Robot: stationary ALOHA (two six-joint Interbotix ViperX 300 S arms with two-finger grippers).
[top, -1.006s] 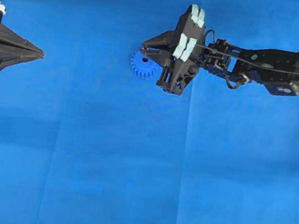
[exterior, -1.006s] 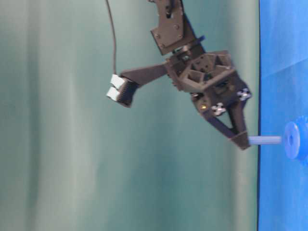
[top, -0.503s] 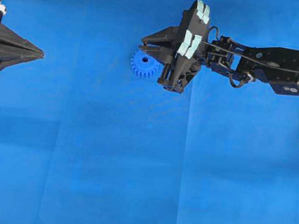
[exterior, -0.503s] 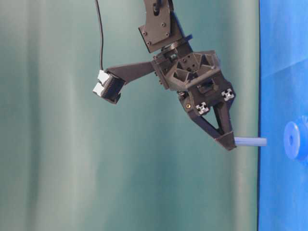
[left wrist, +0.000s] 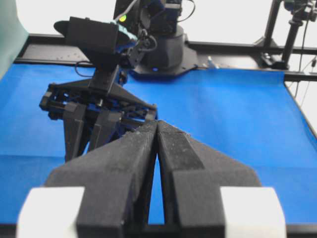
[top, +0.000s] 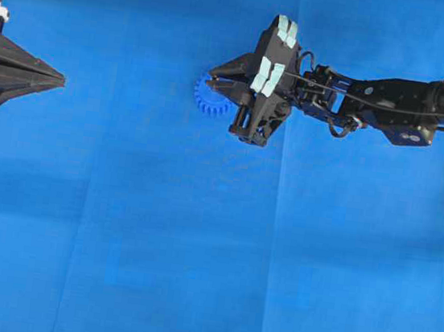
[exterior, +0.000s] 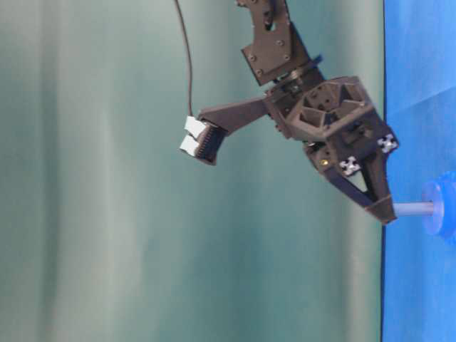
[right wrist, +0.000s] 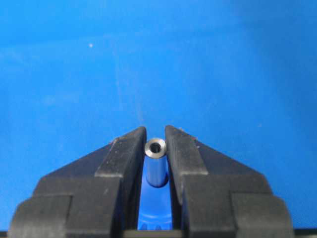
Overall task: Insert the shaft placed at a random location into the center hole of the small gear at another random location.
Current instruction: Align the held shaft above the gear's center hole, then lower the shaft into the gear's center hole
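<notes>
My right gripper (top: 213, 78) is shut on the shaft (right wrist: 156, 148), a small silvery pin with a shiny ringed end between the fingertips. In the table-level view the shaft (exterior: 415, 209) sticks out from the gripper (exterior: 385, 211) and its far end meets the hub of the small blue gear (exterior: 442, 209). The centre hole is hidden behind the shaft, so I cannot tell if the pin is inside it. The gear (top: 204, 104) lies on the blue cloth, half covered by the gripper, and its teeth show low in the right wrist view (right wrist: 156, 224). My left gripper (top: 58, 79) is shut and empty at the far left (left wrist: 157, 125).
The blue cloth (top: 195, 252) covers the whole table. The right arm (top: 392, 98) stretches in from the right edge. A black arm base (left wrist: 163, 47) and rails stand at the table's far end in the left wrist view.
The right gripper drew the shaft back off the gear half a second ago, then moved it in again; its end now touches the hub. The left arm has not moved.
</notes>
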